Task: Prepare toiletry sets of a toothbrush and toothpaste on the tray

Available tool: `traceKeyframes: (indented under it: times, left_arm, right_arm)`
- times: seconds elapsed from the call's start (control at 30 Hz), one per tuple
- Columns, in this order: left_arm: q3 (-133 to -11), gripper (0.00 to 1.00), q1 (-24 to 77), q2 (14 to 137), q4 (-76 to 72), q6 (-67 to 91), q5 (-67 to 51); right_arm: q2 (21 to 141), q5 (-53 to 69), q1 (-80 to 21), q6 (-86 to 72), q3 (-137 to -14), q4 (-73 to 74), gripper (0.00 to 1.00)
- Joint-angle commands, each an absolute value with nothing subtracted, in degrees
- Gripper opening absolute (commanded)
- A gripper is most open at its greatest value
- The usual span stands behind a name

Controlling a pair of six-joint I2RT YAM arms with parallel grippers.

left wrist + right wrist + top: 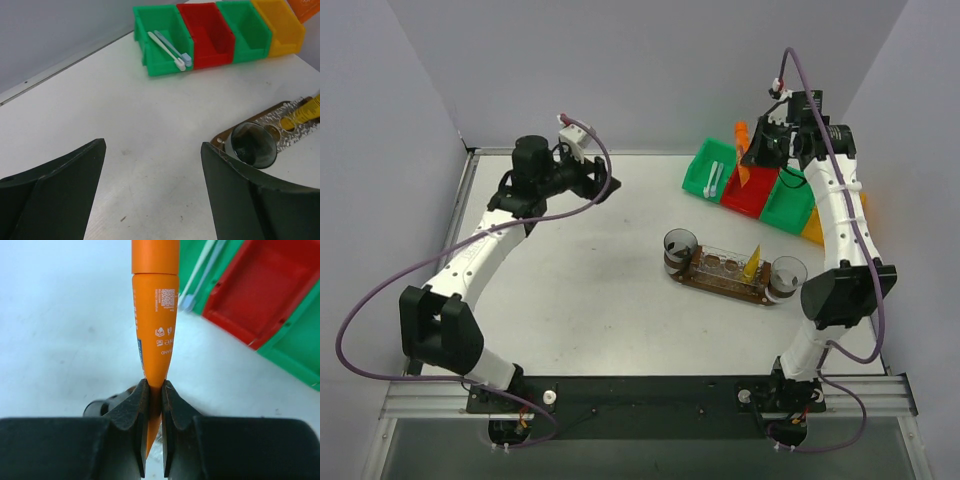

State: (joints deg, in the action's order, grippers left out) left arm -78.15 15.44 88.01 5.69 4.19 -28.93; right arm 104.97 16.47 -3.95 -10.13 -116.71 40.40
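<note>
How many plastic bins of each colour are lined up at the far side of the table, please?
Green plastic bins: 2
Red plastic bin: 1
Yellow plastic bin: 1
Total: 4

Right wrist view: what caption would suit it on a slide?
The right gripper pinches an orange toothpaste tube by its flat tail, with a red bin beyond.

The toothpaste tube [155, 315], upper centre of the right wrist view, is smooth orange plastic with a soft sheen. The right gripper [155, 386] below it is matt black plastic. In the left wrist view, the green bin [160, 62] and red bin [212, 57] at the top are glossy plastic. The table [125, 110] is matt white and faintly speckled, and the cup [254, 147] is clear and shiny. The tray [725, 283] looks like dark wood.
</note>
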Motion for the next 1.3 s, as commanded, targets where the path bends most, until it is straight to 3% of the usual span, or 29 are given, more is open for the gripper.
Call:
traceKeyframes:
  times: [0.0,0.17,0.5,0.8,1.27]
  left_arm:
    - [-74.7,0.88,20.2,83.2,0.9,-3.3,-30.8]
    - [-73.7,0.89,24.4,83.2,-3.3,-5.6,-30.3]
    - [-62.9,0.89,38.7,71.5,5.3,-18.2,-22.8]
    - [-57.8,0.93,45.1,66.4,6.2,-27.3,-17.8]
    - [-57.9,0.96,49.7,68.6,7.4,-32.3,-18.2]
  right_arm:
    - [98.1,31.0,-6.6,-13.1,-112.6,48.2,0.00]
    - [94.1,38.0,-10.8,-13.4,-110.0,56.7,0.00]
    - [92.5,46.0,-15.7,-10.4,-105.9,70.8,0.00]
    - [89.7,51.5,-18.5,-11.6,-99.3,72.0,0.00]
    - [88.0,54.8,-23.7,-11.9,-95.7,73.0,0.00]
